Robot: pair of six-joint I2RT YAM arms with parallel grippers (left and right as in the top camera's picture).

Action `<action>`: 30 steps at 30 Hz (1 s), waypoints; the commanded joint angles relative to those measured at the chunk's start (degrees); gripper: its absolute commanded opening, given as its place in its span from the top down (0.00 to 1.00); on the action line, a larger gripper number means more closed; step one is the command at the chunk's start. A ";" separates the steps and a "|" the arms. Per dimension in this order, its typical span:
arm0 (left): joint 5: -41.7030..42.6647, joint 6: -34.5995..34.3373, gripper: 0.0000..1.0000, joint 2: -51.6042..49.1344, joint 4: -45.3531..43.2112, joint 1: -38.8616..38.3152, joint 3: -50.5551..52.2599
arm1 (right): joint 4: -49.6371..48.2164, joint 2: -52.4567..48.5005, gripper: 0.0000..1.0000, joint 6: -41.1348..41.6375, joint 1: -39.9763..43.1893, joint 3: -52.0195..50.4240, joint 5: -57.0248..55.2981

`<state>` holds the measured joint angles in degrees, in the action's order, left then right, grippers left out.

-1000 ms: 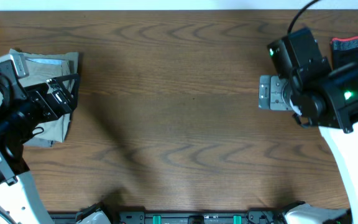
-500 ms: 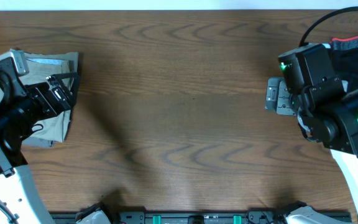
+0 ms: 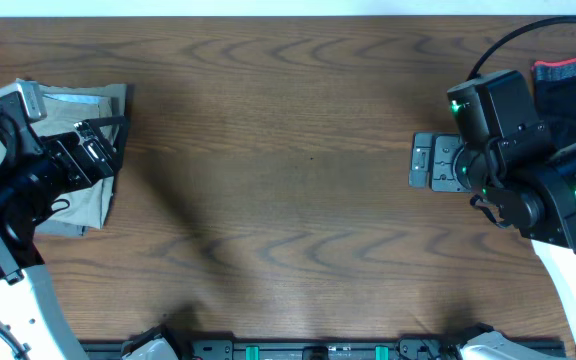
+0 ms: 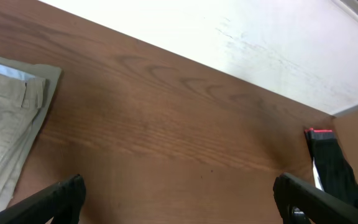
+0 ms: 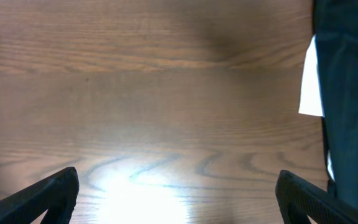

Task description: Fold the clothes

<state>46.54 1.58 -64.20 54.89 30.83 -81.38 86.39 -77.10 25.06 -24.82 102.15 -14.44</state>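
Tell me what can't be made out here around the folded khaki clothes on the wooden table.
- Pale khaki folded cotton garment: in the overhead view the left arm covers much of it; in the left wrist view the left edge cuts it off.
- Dark fabric with a red edge: in the overhead view the right arm and the frame edge hide most of it; in the right wrist view it is cut off at the right.
- White patch on that fabric, right wrist view: label or paper, cannot tell.

- We see the left arm: black housings, a white lower link.
- The right arm is alike, with green lights, a grey screwed plate, a black cable.
- The left gripper and the right gripper have black fingers.
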 commanded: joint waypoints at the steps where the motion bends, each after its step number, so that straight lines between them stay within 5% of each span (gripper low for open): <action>1: 0.57 0.98 0.02 -0.22 -0.04 -0.22 -0.31 | 0.35 0.26 0.01 0.59 -0.33 -0.22 1.77; 18: 0.57 0.98 0.02 -0.22 -0.04 -0.22 -0.31 | -3.45 3.06 0.01 0.59 1.25 -3.28 -0.74; 30: 0.57 0.98 0.02 -0.22 -0.04 -0.22 -0.31 | -29.22 22.56 0.01 -6.08 14.29 -35.34 9.27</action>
<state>46.52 1.58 -64.40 54.96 30.83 -81.38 60.01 -59.02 22.44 -12.93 73.28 -9.13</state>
